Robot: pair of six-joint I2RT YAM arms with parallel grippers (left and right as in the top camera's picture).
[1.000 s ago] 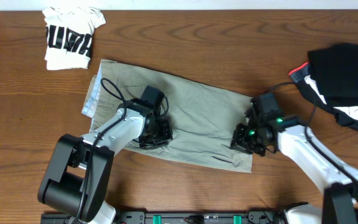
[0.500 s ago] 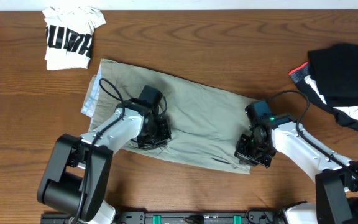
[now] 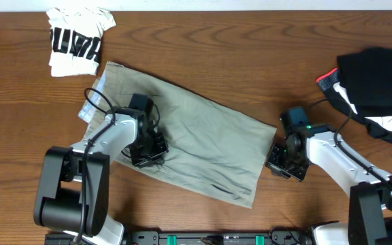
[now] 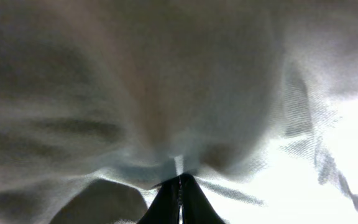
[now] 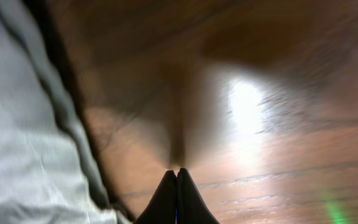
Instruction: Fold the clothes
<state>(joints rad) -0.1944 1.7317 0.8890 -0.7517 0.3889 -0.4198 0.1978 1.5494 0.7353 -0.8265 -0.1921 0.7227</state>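
Observation:
The pale khaki shorts [image 3: 196, 136] lie flat and slanted across the middle of the table, with lighter lining showing at their upper left end. My left gripper [image 3: 145, 146] sits on their lower left edge. In the left wrist view its fingers [image 4: 180, 177] are shut with a fold of the shorts' cloth [image 4: 166, 81] pinched at the tips. My right gripper [image 3: 281, 163] is just off the shorts' right edge, over bare wood. In the right wrist view its fingers [image 5: 177, 171] are shut and empty, with the shorts' hem [image 5: 17, 137] to their left.
A folded white printed tee [image 3: 77, 41] lies at the far left corner. A pile of black clothing [image 3: 376, 82] with red and white parts lies at the right edge. The wooden table [image 3: 250, 54] is bare between them.
The shorts have slid left and turned steeper, along with my left gripper. My right gripper has come off the shorts' lower right corner onto the wood beside them.

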